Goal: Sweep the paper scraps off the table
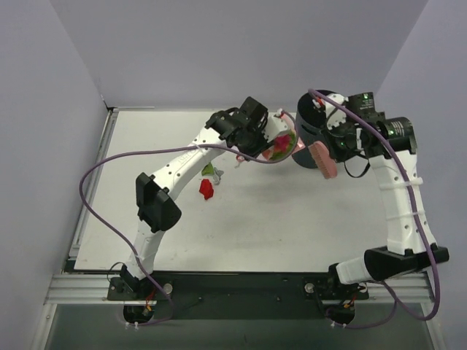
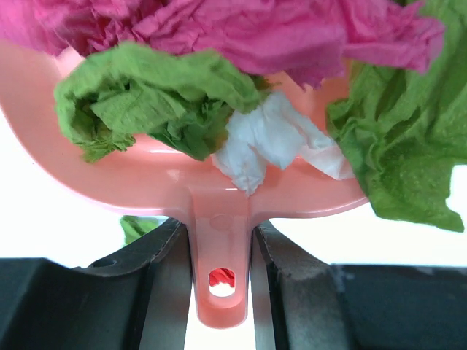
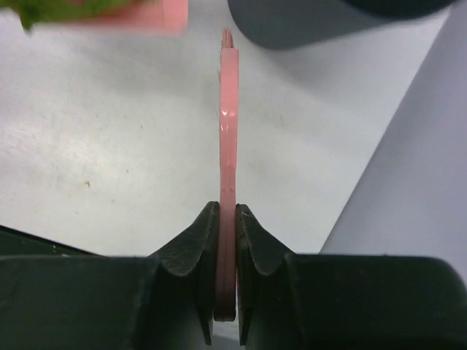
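My left gripper (image 2: 219, 270) is shut on the handle of the pink dustpan (image 2: 211, 189), held above the table (image 1: 292, 219) near its far middle (image 1: 281, 146). The pan holds paper scraps: magenta (image 2: 241, 29), green (image 2: 146, 102), white (image 2: 270, 142). A red scrap (image 1: 206, 188) and small green and grey scraps (image 1: 213, 172) lie on the table under the left arm. My right gripper (image 3: 228, 233) is shut on the pink brush (image 3: 228, 124), which also shows in the top view (image 1: 323, 159) just right of the dustpan.
A dark round bin (image 1: 312, 138) stands at the far right, right behind the dustpan and brush; it shows at the top of the right wrist view (image 3: 306, 22). Grey walls enclose the table on the left, back and right.
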You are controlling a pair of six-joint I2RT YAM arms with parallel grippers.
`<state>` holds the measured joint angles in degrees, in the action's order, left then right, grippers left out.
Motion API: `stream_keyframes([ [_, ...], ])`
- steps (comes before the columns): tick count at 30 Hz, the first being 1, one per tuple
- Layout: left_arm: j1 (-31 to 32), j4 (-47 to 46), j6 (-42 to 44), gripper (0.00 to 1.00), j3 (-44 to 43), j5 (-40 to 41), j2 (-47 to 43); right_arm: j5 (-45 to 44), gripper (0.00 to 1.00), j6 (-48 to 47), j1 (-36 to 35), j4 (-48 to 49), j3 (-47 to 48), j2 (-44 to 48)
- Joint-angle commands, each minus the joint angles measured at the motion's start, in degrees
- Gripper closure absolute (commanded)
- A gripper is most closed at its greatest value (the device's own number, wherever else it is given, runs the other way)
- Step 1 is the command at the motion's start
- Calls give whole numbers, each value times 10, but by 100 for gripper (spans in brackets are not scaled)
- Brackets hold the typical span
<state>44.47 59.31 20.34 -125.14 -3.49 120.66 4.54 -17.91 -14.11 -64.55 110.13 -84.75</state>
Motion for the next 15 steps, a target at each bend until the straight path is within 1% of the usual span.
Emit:
stream_keyframes([
  [1, -4, 116, 14, 100, -259, 28, 90, 13, 100, -13, 56, -40, -103, 104],
  [3, -3, 127, 20, 100, -306, 46, 122, 24, 100, -15, 86, -38, -135, 127],
  [4, -2, 119, 22, 100, -311, 63, 121, 54, 100, -17, 121, -40, -154, 129],
  [6, 4, 87, 30, 100, -274, 81, 110, 88, 100, -23, 140, -39, -166, 134],
  [8, 6, 81, 30, 100, -268, 87, 110, 120, 100, -22, 183, -38, -159, 130],
  [10, 7, 85, 27, 100, -275, 89, 119, 102, 100, -9, 191, -17, -149, 121],
  [11, 7, 87, 26, 100, -280, 95, 121, 78, 100, -3, 201, -15, -123, 112],
  [13, 6, 91, 23, 100, -283, 98, 118, 30, 100, 13, 217, -1, -104, 83],
  [15, 4, 92, 23, 100, -274, 95, 107, 7, 100, 45, 249, 17, -86, 44],
])
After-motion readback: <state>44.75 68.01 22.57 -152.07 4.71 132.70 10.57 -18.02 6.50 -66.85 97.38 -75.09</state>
